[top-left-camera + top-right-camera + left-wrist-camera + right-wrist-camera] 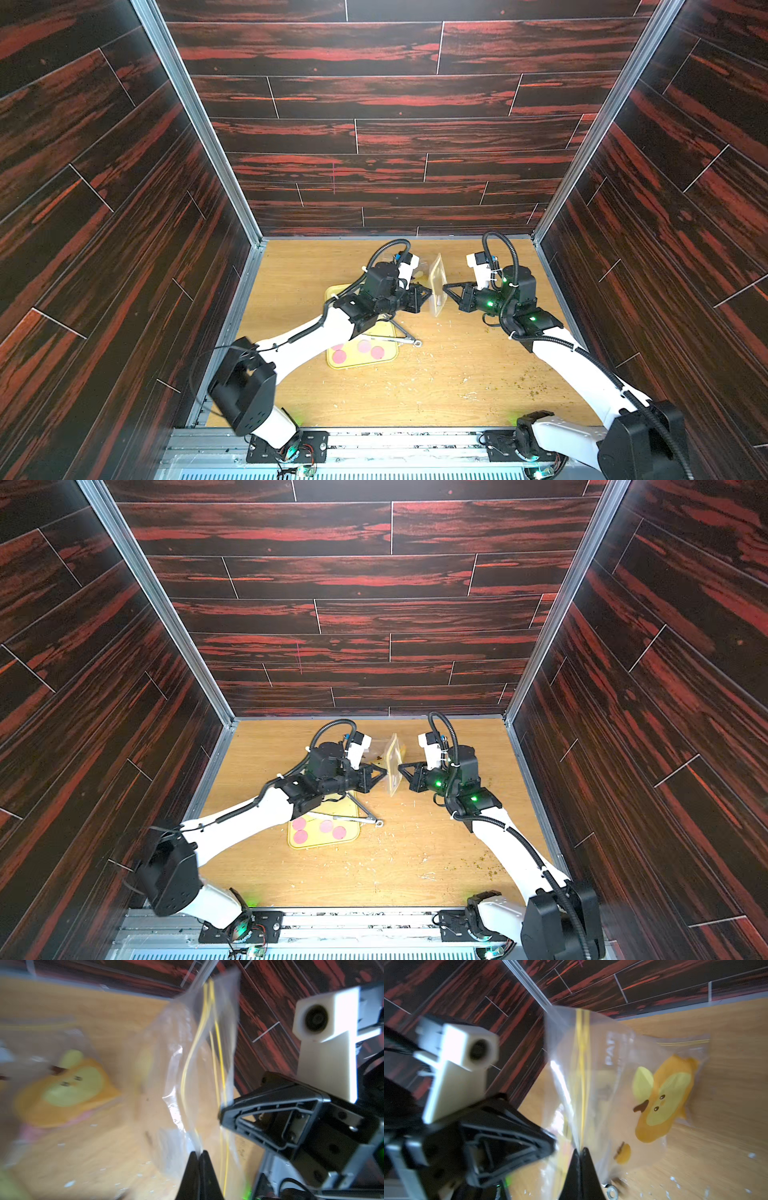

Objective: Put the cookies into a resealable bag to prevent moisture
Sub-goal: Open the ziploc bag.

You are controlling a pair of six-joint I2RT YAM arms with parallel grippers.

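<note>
Pinches the clear resealable bag (437,276) from opposite sides: left gripper (430,294) pressed together on one edge, right gripper (445,289) likewise on the other. Holds the bag upright above the table (457,386). Has the cookies (364,345) lying on the yellow tray (357,363), under the left arm, with metal tongs (401,340) across the tray edge.

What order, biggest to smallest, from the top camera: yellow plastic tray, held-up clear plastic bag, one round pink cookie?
1. Yellow plastic tray, though the left arm hides part.
2. Held-up clear plastic bag, edge-on and nearer the camera.
3. Round pink cookie.
</note>
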